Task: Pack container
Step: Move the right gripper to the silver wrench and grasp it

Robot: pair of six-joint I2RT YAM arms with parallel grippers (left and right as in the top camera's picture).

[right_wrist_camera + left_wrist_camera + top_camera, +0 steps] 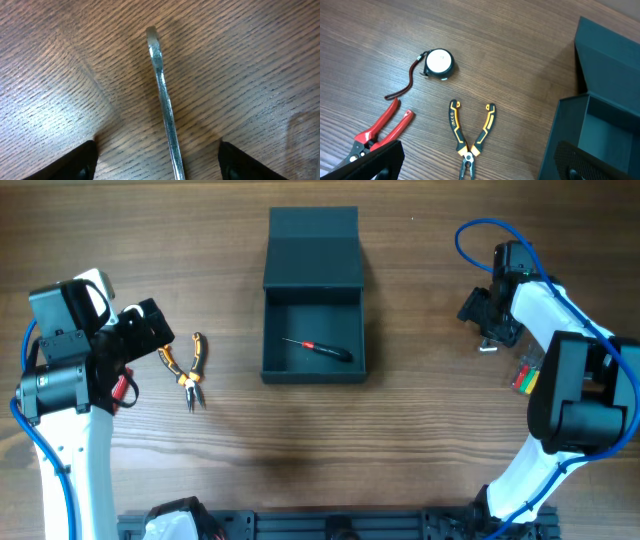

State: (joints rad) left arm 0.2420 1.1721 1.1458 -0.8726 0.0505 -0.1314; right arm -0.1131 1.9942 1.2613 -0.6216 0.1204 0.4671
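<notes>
Straddling a wrench [165, 110] plain only from its wrist, right hand [157, 147] stands wide

Pliers [466, 150], tape measure [439, 63] (white-faced), open container [567, 140]

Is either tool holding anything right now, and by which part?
Nothing is held. The right tool straddles the shaft of the slim silver metal wrench, jaws open; the left tool is open and empty.

Table [420, 430]: wood, I see open grain and a low satin sheen. Container [314, 250]: smooth, matt, no glare. Wrench [165, 105] I'm looking down on: bare polished metal, glossy. Pliers [468, 150]: matt orange-black grips, plastic or rubber. Cutters [379, 120]: smooth red-coated handles.
</notes>
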